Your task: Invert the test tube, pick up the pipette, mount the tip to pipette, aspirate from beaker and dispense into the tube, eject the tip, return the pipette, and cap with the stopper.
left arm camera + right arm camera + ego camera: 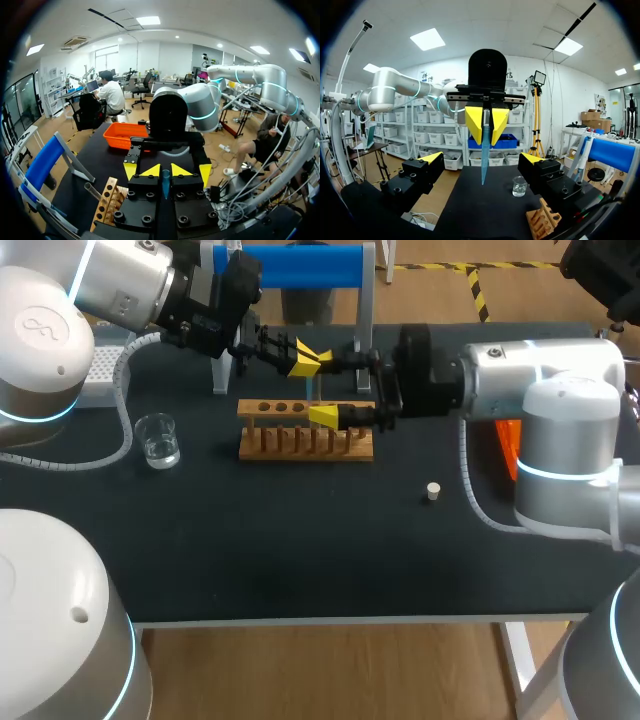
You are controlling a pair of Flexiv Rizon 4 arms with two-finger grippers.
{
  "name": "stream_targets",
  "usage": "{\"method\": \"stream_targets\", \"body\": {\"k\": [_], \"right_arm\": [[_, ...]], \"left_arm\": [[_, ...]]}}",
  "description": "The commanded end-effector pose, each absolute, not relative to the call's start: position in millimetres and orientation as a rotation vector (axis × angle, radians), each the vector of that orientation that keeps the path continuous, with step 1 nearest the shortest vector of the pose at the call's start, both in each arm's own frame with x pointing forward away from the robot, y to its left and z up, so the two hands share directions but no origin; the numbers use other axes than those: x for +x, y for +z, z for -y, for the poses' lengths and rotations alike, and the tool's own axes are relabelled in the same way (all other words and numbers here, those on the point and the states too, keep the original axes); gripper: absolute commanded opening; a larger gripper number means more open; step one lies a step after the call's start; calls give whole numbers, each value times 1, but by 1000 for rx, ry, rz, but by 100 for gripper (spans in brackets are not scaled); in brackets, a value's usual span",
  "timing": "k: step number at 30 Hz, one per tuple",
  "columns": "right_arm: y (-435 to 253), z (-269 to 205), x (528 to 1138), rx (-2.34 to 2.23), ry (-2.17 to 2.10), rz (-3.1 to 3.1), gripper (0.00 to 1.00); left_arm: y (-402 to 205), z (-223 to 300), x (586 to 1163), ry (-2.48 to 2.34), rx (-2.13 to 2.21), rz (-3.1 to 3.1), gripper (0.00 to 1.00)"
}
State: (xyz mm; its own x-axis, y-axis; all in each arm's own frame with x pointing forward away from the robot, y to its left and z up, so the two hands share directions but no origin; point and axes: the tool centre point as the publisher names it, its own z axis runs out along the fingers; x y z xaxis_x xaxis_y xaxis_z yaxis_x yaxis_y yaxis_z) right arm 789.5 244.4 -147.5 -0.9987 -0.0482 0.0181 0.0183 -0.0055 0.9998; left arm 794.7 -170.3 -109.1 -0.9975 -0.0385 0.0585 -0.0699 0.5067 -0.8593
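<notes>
My left gripper [312, 362] hangs above the wooden tube rack [305, 435], shut on a slim blue pipette tip [483, 150] with a pointed end that points down. In the left wrist view the pipette tip shows as a thin blue sliver between my left gripper's [165, 171] yellow tips. My right gripper [325, 387] faces it from the right, wide open, one finger on each side of the pipette tip and not touching it. In the right wrist view my right gripper [482, 161] spans the pipette tip with wide gaps. The glass beaker [158, 440] holds clear liquid. The small white stopper [433, 491] lies on the mat.
The blue-topped pipette stand [300, 265] is behind the rack. A white tip box [105, 365] sits at the back left and an orange bin [508, 445] at the right, partly behind my right arm. The black mat [300, 540] stretches to the front edge.
</notes>
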Motion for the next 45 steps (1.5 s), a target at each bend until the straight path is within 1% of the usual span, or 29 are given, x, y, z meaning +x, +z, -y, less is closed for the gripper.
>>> {"method": "stream_targets", "body": {"k": [1,4,6,12,14,16,18,24,25,27,28,31,34,35,36,42,43,44,45], "right_arm": [[-148,-250,792,34,-2193,2177,100],[-148,-252,792,36,-2192,2173,100],[-148,-253,792,39,-2191,2170,95],[-146,-256,790,62,-2194,2162,84],[-145,-257,790,70,-2196,2159,71],[-144,-257,789,77,-2197,2157,62],[-143,-257,788,81,-2198,2156,51],[-141,-255,787,94,-2204,2153,38],[-141,-254,787,95,-2204,2153,32],[-141,-254,787,99,-2206,2153,23],[-141,-254,787,100,-2206,2153,20],[-140,-254,787,103,-2204,2154,17],[-139,-254,786,107,-2204,2154,9],[-139,-254,786,109,-2204,2154,3],[-139,-254,786,110,-2205,2154,0],[-139,-253,786,114,-2204,2154,0],[-139,-253,786,115,-2204,2154,0],[-139,-253,786,116,-2202,2155,0],[-140,-252,786,116,-2201,2156,0]], "left_arm": [[-109,169,795,1539,95,2698,0],[-109,169,795,1539,95,2698,0],[-109,169,795,1539,95,2698,0],[-109,169,795,1539,95,2698,0],[-109,169,795,1539,95,2698,0],[-109,169,795,1539,95,2698,0],[-109,169,795,1539,95,2698,0],[-109,169,795,1539,95,2698,0],[-109,169,795,1539,95,2698,0],[-109,169,795,1539,95,2698,0],[-109,169,795,1539,95,2698,0],[-109,169,795,1539,95,2698,0],[-109,169,795,1539,95,2698,0],[-109,169,795,1539,95,2698,0],[-109,169,795,1539,95,2698,0],[-109,169,795,1539,95,2698,0],[-109,169,795,1539,95,2698,38],[-109,169,795,1539,95,2698,100],[-109,169,795,1539,95,2698,100]]}}
